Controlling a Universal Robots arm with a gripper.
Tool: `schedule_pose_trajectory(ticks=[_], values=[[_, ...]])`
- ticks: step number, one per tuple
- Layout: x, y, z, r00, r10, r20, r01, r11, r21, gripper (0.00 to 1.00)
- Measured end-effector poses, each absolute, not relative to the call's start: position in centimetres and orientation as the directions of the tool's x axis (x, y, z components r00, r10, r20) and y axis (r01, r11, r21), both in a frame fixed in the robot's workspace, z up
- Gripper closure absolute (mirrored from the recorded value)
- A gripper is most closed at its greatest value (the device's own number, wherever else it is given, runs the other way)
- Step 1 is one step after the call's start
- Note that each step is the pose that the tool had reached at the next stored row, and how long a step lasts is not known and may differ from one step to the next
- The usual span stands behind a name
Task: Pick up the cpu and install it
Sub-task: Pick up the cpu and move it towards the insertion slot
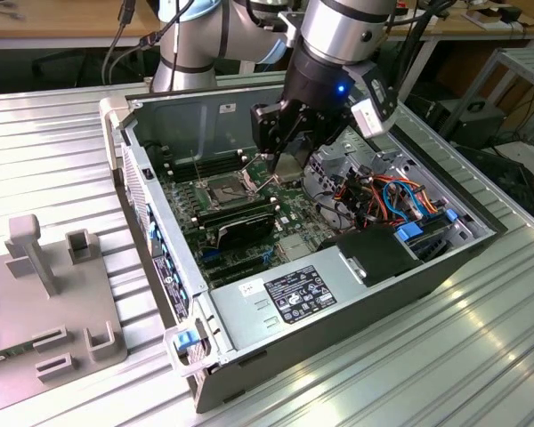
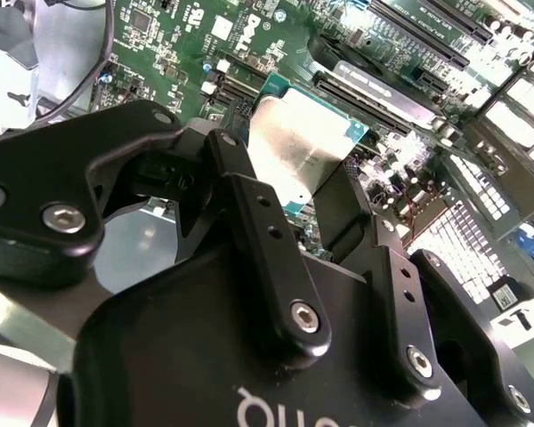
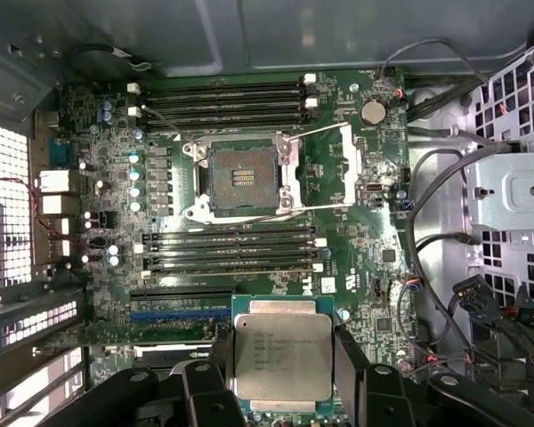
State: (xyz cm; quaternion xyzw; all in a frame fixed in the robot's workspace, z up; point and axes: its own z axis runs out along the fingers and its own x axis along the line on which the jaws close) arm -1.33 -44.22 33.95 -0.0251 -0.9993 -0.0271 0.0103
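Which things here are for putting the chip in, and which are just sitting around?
For the job:
- the cpu, held by the gripper
- the open socket on the green board

Just sitting around:
- the grey stand on the exterior view's left
- the orange and blue cables
- the round battery

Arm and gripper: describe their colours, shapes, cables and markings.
The arm is a silver-grey tube with pale blue joint caps and black cables alongside. The gripper is matte black, with a blue light, jointed bar fingers fastened by silver bolts, and white lettering on its body.
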Motion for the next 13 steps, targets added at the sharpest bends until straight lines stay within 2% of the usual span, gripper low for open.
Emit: schedule_pose_trajectory(ticks=[13], values=[[-1.91, -43.39, 33.29, -0.999, 0.049, 0.022, 0.051, 0.997, 0.058, 0.46]])
